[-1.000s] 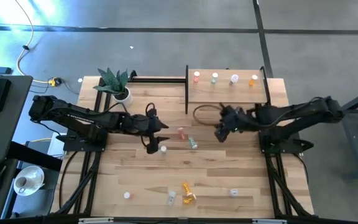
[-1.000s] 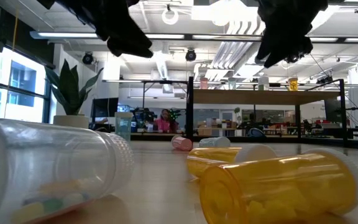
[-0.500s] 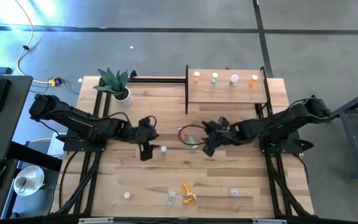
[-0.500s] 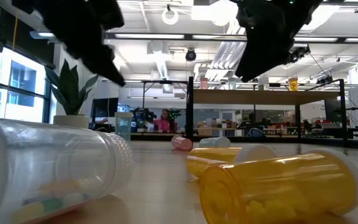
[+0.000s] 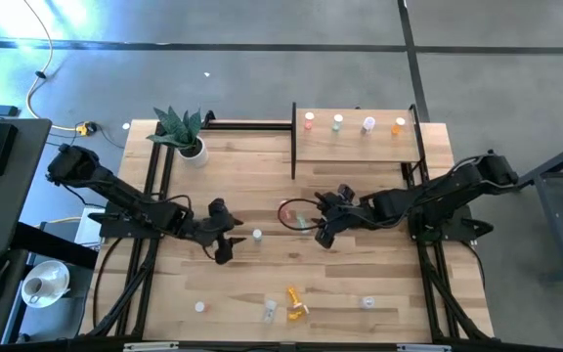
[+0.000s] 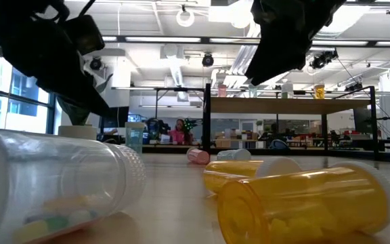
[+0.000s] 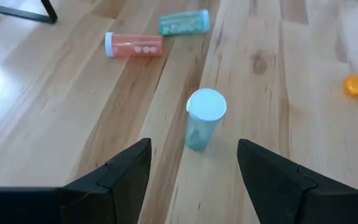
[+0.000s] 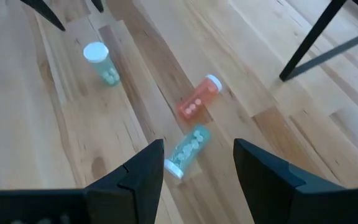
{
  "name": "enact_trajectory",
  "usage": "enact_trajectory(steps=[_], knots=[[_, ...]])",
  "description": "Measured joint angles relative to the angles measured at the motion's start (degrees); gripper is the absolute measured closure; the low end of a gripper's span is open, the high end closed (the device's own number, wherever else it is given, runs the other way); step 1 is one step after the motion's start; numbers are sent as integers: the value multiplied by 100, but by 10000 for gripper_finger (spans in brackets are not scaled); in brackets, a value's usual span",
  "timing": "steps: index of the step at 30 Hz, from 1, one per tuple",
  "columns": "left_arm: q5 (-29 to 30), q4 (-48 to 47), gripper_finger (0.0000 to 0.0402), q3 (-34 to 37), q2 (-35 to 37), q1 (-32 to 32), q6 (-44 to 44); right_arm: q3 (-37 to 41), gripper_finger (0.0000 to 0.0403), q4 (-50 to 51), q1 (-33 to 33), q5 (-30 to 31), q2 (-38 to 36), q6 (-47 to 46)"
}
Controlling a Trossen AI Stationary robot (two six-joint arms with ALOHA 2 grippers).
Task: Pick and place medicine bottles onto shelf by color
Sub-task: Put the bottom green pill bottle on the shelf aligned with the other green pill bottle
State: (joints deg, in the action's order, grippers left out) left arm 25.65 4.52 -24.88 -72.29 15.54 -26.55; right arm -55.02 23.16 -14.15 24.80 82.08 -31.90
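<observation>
High view: the light plank table (image 5: pixel 360 279) carries a rectangular light-wood shelf on a thin black frame (image 5: pixel 355 147) at its far edge, with four small white-capped bottles (image 5: pixel 338 121) standing in a row on it, their colours hard to make out. A potted green plant (image 5: pixel 184 132) stands at the far left corner. The left end effector (image 5: pixel 225 242) hangs beside an upright white-capped bottle (image 5: pixel 257 235) mid-table, and the right end effector (image 5: pixel 323 233) sits over the table's middle, the two bottles lying there showing through its cable loop. Orange bottles (image 5: pixel 294 301) and a few pale ones lie near the front edge. Low view: a clear bottle lying on its side (image 6: pixel 59 183) and an orange bottle lying on its side (image 6: pixel 303 203) fill the foreground, both cut off at the edges; the arms are dark shapes overhead, their fingers not distinguishable. Left wrist view: the left end effector (image 7: pixel 194 165) stands partly open and empty, the upright pale-green bottle (image 7: pixel 202 118) just ahead between its fingers, with a pink bottle (image 7: pixel 134 45) and a green bottle (image 7: pixel 184 23) lying beyond. Right wrist view: the right end effector (image 8: pixel 199 168) is spread open and holds nothing, above the lying green bottle (image 8: pixel 185 151) and the pink bottle (image 8: pixel 199 101).
</observation>
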Motion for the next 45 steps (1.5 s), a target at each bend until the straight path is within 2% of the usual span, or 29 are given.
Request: enact_trajectory(steps=[10, 20, 30, 37, 45], knots=[[74, 1276, 172, 657, -278, 31, -185, -176, 218, -81, 0, -3, -119, 242], [34, 2601, 172, 663, -1627, 31, 80, -652, 218, -119, -50, 669, -195, 826], [76, 3812, 172, 561, -2621, -21, 222, -608, 218, -29, -50, 671, -192, 737], [68, 3396, 172, 134, -2865, -21, 423, -603, 218, -13, -50, 671, -192, 734], [312, 3325, 186, 52, -2868, -21, 424, -601, 218, -10, -50, 671, -192, 734]])
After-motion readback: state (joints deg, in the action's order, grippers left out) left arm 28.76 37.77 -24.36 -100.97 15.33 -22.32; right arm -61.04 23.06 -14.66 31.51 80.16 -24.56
